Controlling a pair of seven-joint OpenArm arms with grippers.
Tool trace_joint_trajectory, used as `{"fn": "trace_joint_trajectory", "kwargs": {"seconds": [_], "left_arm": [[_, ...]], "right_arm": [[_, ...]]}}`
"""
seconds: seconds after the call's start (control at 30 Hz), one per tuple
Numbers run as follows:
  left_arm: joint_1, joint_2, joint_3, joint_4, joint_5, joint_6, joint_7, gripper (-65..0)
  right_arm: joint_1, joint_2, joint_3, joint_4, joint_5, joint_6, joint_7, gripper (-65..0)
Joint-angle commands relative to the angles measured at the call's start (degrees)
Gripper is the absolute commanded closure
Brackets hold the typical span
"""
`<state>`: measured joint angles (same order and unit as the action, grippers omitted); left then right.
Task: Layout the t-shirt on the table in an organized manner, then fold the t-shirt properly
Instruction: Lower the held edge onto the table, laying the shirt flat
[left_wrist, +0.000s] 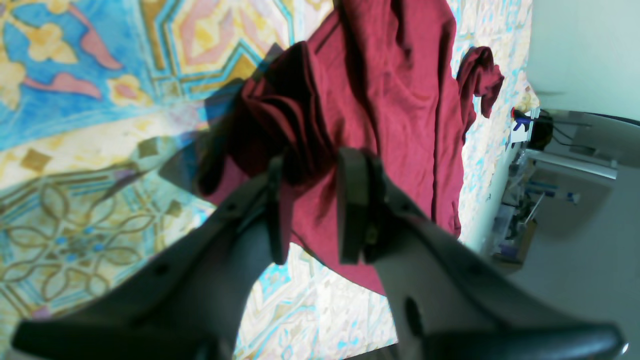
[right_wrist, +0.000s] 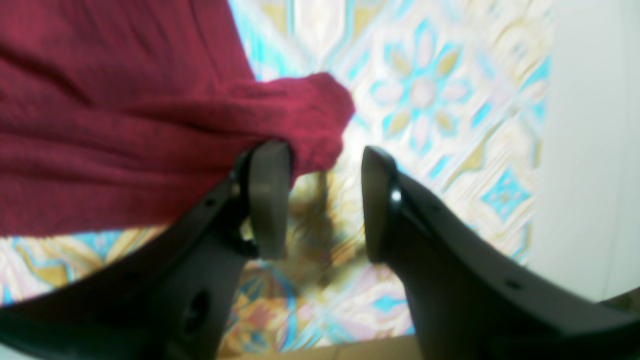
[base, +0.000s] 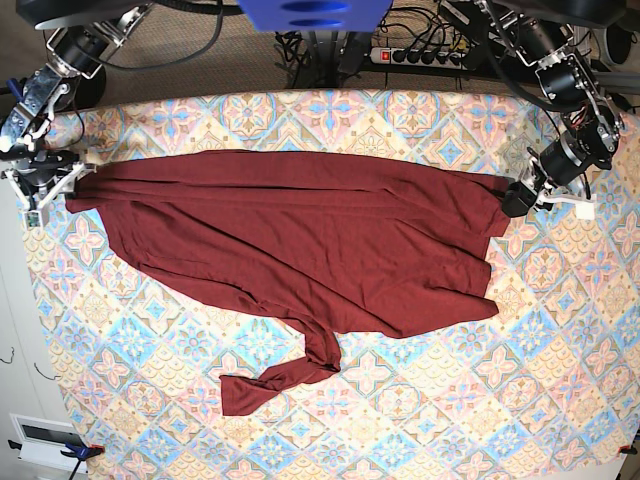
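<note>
In the left wrist view, the left gripper (left_wrist: 310, 210) shows two dark matte fingers, its jaws set narrow around a bunched wad of the t-shirt (left_wrist: 395, 100), a maroon soft knit that gathers into deep rounded pleats at the grip and runs away in long shallow wrinkles; one twisted sleeve end lies apart near the far edge. Under it the table (left_wrist: 75, 125) wears a smooth printed cloth of blue, pink and yellow diamonds with flower shapes. In the right wrist view, the right gripper (right_wrist: 325, 200) has its jaws parted with a clear gap; a blunt, rounded lobe of the ribbed-looking maroon fabric rests against the tip of one flat pad (right_wrist: 270, 195), while the other pad stands free over the pastel tiles, so nothing is pinched there. In the base view, the garment lies stretched wide across the upper half of the table between the two arms, mostly flat with long creases, its lower edge trailing into a twisted strip that ends in a flat tab nearer the front; a power strip (base: 425, 57) and cables lie beyond the table's far edge.
</note>
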<state>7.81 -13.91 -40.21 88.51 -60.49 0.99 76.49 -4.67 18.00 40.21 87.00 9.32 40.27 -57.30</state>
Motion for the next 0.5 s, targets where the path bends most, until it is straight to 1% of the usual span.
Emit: {"fn": "trace_joint_trajectory", "kwargs": {"seconds": [0.0,0.4,0.47], "left_arm": [[-0.30,-0.73,-0.19,1.12,-1.36,-0.34,-0.31,-15.3],[-0.65,-0.55,-0.19,1.12,-1.36,-0.34,-0.31,-15.3],[-0.65,-0.55,-0.19,1.12,-1.36,-0.34,-0.31,-15.3]], "right_arm": [[0.49,1.47,1.07,1.13,0.22,-0.27,1.08,-22.9],[0.49,1.47,0.89,0.60,0.22,-0.27,1.25,-22.9],[1.99,1.56,0.19,-0.01,0.22,-0.27,1.34,-22.9]]}}
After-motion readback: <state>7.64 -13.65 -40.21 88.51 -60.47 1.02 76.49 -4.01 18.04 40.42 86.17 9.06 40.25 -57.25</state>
